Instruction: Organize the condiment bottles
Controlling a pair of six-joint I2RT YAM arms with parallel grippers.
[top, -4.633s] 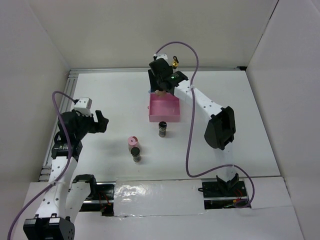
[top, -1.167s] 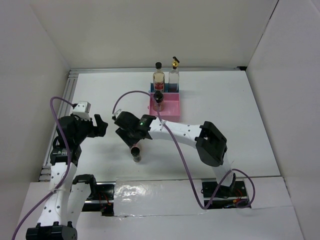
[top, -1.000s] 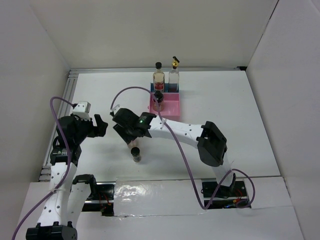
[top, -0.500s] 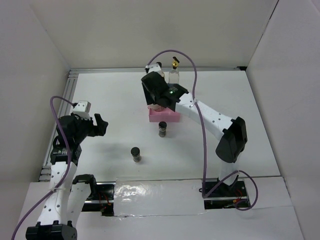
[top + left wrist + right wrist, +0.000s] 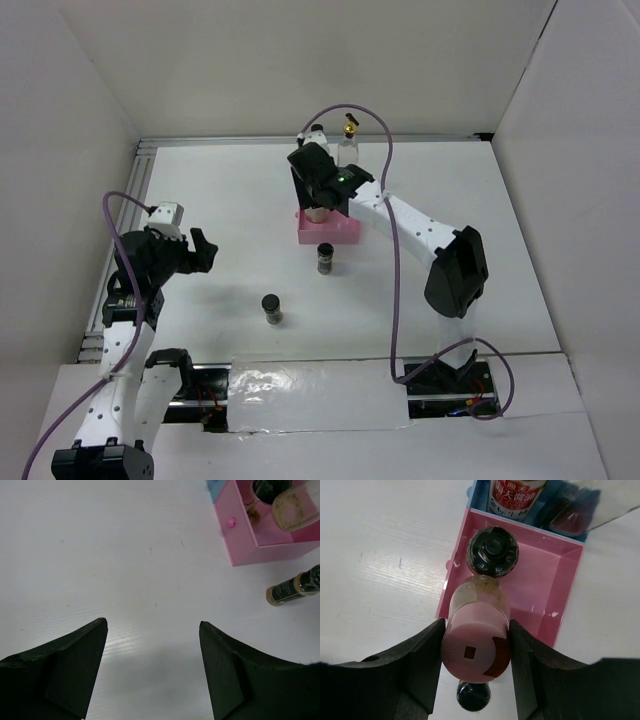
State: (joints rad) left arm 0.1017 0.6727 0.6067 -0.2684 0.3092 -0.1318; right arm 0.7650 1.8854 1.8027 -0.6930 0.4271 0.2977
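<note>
on the table (image 5: 480, 250) just near of the pink tray (image 5: 570, 587), one loose black-lidded jar (image 5: 325, 258) stands upright, close to the tray's near wall; a second loose jar (image 5: 271, 308) stands further near and left, well apart from it. right arm reaches across from the right and covers most of the tray in the top view; its purple cable (image 5: 385, 150) arcs over the far end. right gripper (image 5: 476, 630) is clamped on the pink-lidded jar (image 5: 476, 652), one finger on each side, jar upright over the tray's near-left part; can't tell if its base touches the tray floor. inside the pink tray, just far of the held jar, sits another black-lidded jar (image 5: 493, 556), upright. blue tray (image 5: 476, 492) butts against the pink tray's far side and holds the black-capped bottle (image 5: 517, 497) on the left and the gold-spout bottle (image 5: 350, 125) on the right, both upright, side by side. left gripper (image 5: 152, 624) hangs over bare table well left of the trays, jaws spread wide, nothing between them.
</note>
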